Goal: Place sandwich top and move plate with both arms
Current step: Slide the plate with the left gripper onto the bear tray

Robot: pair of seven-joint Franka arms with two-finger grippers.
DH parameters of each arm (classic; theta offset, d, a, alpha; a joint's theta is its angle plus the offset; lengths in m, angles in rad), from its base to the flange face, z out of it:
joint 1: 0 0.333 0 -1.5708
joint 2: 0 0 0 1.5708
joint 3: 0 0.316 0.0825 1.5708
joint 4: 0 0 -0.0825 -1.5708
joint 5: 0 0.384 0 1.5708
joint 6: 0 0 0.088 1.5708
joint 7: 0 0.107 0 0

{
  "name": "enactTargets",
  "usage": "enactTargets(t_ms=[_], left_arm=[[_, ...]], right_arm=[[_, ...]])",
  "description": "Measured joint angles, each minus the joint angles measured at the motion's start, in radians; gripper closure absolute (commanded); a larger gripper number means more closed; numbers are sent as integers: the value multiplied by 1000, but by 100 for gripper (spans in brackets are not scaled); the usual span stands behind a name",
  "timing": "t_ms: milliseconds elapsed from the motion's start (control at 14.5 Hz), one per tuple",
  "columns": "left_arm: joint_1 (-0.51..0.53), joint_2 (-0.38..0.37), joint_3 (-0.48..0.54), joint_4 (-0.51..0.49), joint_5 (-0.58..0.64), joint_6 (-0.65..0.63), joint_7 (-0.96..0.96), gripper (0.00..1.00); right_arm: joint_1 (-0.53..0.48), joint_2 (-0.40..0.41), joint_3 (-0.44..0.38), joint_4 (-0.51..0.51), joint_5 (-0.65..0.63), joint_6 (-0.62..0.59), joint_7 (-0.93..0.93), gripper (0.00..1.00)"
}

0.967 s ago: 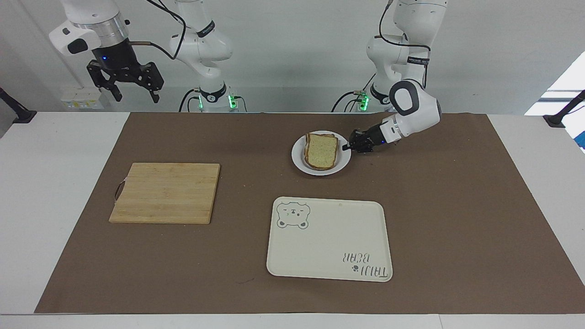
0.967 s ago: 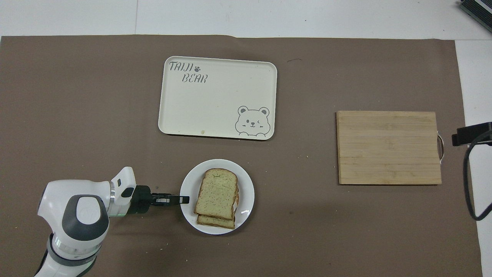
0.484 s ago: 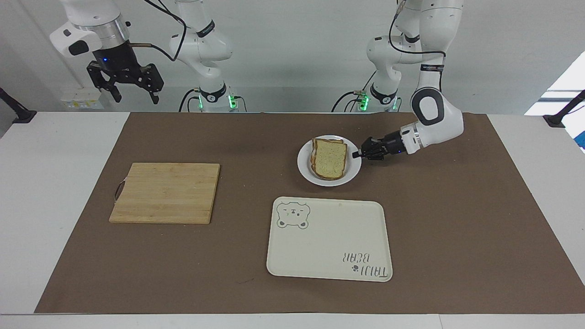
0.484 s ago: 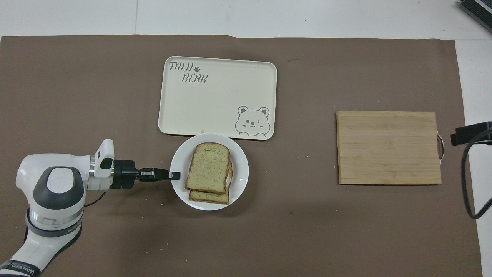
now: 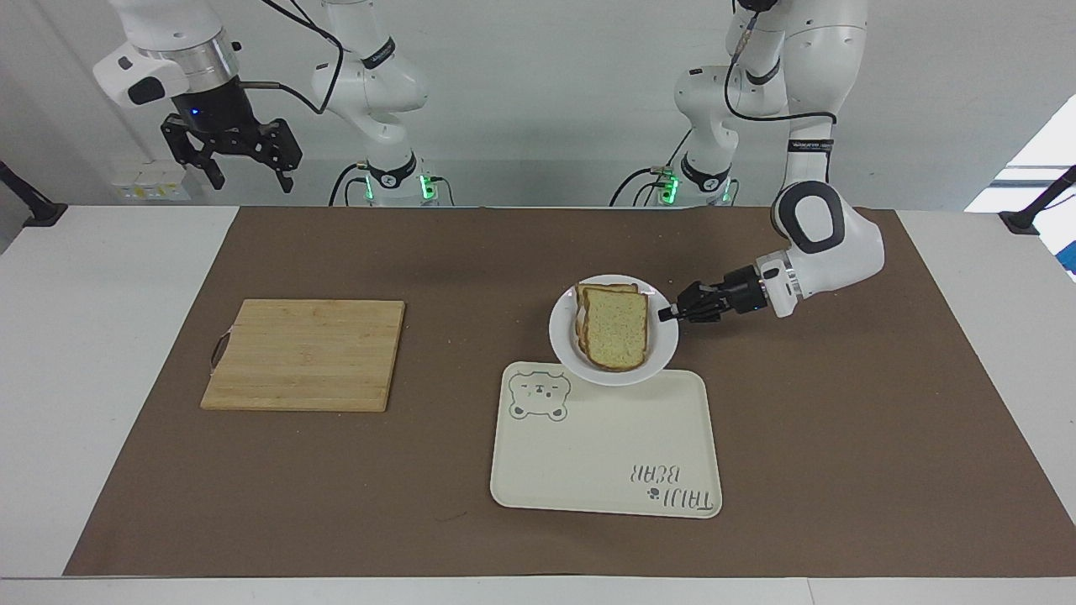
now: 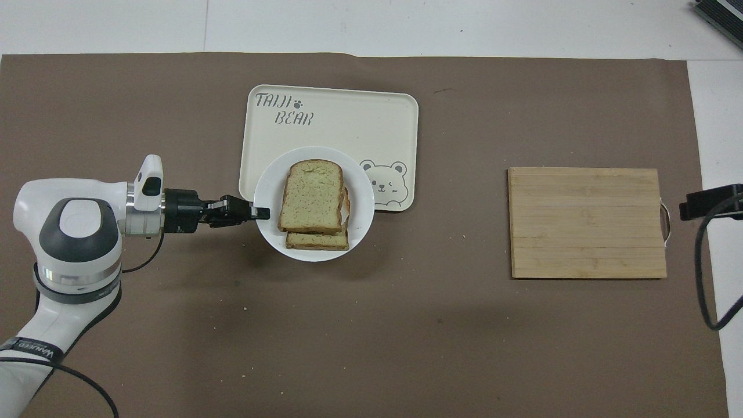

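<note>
Since a second ago the small round glossy white plate has travelled away from the robots, and its farther edge now overlaps the nearer edge of the cream rectangular tray with the bear print. On the plate lies the sandwich top, a plain tan slice of bread with a brown crust, resting on another slice; its long axis runs toward and away from the robots, rounded end pointing away from them. The left gripper reaches in low and nearly level from the left arm's end of the worktop, its jaws pinched on the plate's rim. The right gripper waits high above the right arm's end, jaws spread, holding nothing. A brown mat covers the white worktop, and a rectangular bamboo cutting board lies toward the right arm's end. A pale wall stands at the robots' backs.
</note>
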Motion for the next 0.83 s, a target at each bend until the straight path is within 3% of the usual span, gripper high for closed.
enactTargets(t_ms=[345,622,691,760,829], left_arm=[[1,162,-13,189,0,29,-51,100],[3,273,-60,252,-2,152,-52,100],[3,294,-76,267,-3,172,-52,96],[3,309,-87,283,-5,182,-53,20],[3,315,-90,295,-6,183,-56,0]], right_arm=[[1,0,1,0,0,0,0,0],[1,0,1,0,0,0,0,0],[1,0,1,-1,0,0,0,0],[1,0,1,-1,0,0,0,0],[1,0,1,-1,0,0,0,0]])
